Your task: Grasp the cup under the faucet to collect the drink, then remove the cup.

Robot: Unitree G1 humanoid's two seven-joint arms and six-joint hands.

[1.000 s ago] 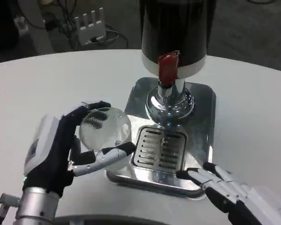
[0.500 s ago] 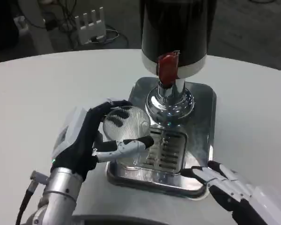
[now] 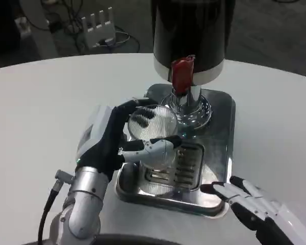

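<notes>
Waiting at five o'clock, nearest the camera: right hand [image 3: 257,204], fingers spread, holding nothing, fingertips just beside the front corner of the shiny tray [image 3: 222,153]. Gripping the clear cup [image 3: 154,133] at about eight o'clock from the tray's middle: left hand [image 3: 109,140], fingers wrapped around the ribbed sides. Sitting over the left part of the drain grate [image 3: 181,166], cup mouth up; cannot tell if touching the grate or lifted a bit. Looks empty, no drink seen inside. Standing farther back at twelve o'clock: silver faucet [image 3: 189,109] with red handle [image 3: 182,75] on the dark drink tank [image 3: 189,30]. Cup just left of the spout, not quite under. Grabbing done. Left to do, by the look of it: sliding under, filling, taking away.
</notes>
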